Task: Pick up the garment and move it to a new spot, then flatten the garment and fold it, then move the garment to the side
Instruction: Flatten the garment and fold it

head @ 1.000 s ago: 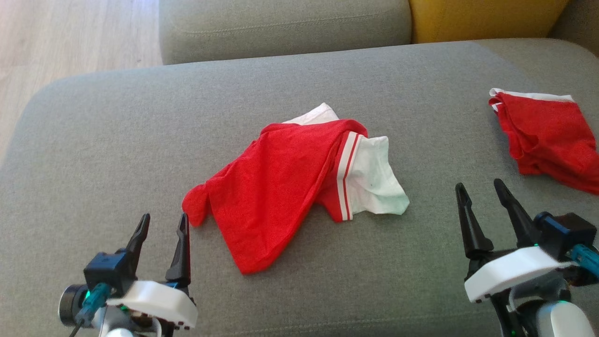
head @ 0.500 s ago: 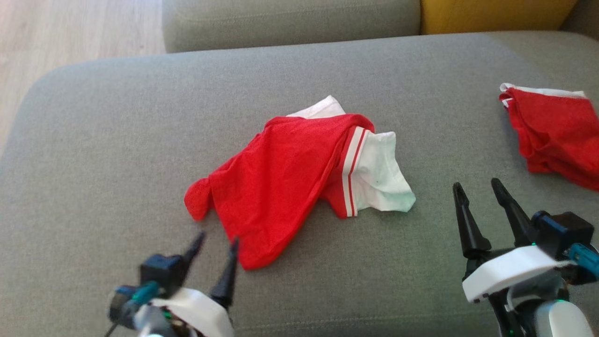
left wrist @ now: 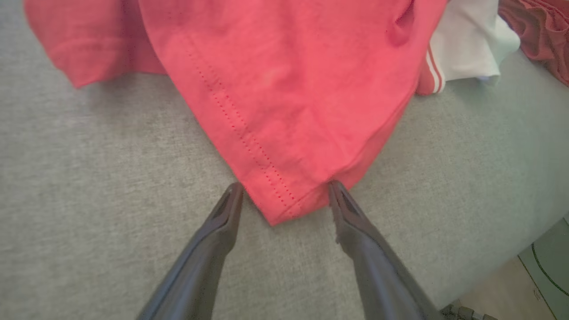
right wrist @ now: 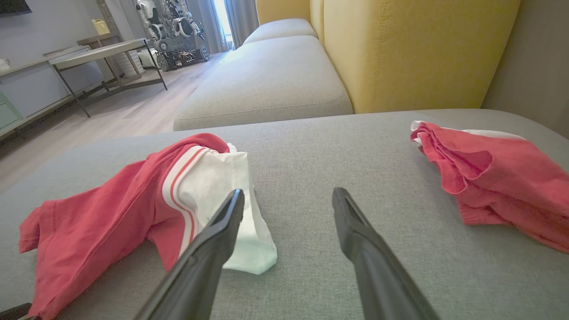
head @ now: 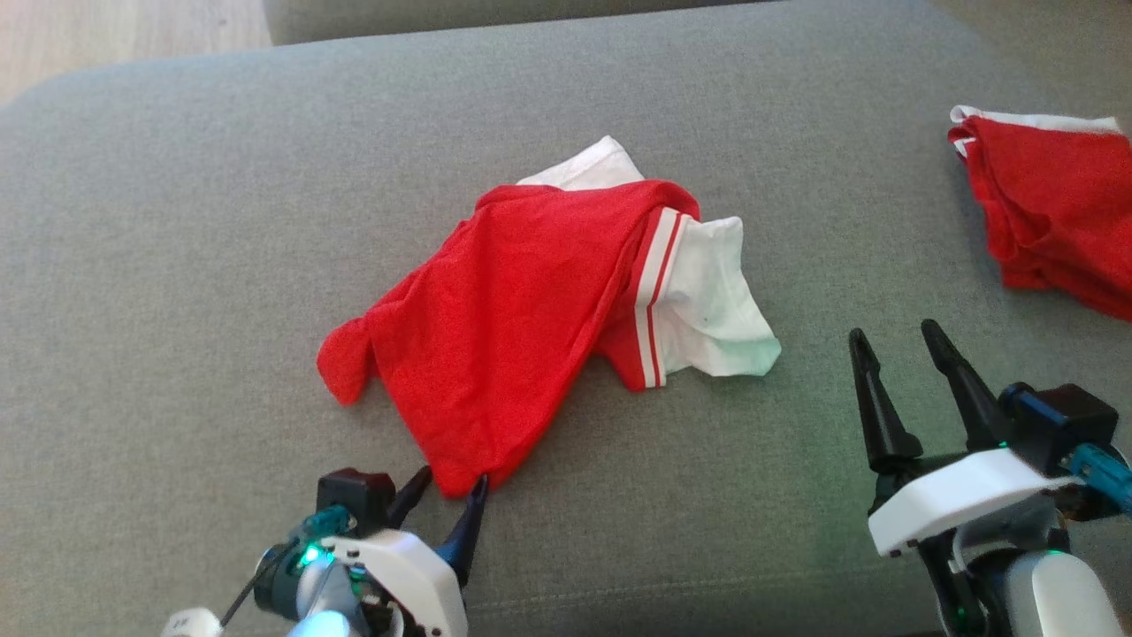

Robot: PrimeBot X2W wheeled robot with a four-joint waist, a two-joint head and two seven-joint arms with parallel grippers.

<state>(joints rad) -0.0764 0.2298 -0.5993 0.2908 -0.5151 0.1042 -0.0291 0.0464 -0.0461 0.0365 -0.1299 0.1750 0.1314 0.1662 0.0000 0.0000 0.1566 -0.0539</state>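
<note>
Count: 2 garments, 2 grippers with 2 dark fingers each.

- The task garment [head: 522, 310], red with a white sleeve and striped trim, lies crumpled mid-seat on the grey sofa cushion [head: 177, 221].
- The second red garment [head: 1052, 203] is bunched between 2 and 3 o'clock from it, well apart.
- The left gripper [head: 452, 478] sits at the task garment's 7 o'clock corner. Its jaws are spread wide and pinch nothing, with the hemmed cloth tip between the fingertips.
- The right gripper [head: 891, 331] is between 3 and 4 o'clock. Its jaws are spread wide and empty, clear of both garments.
- There is 1 yellow back cushion [right wrist: 418, 49], between 1 and 2 o'clock in the right wrist view.
</note>
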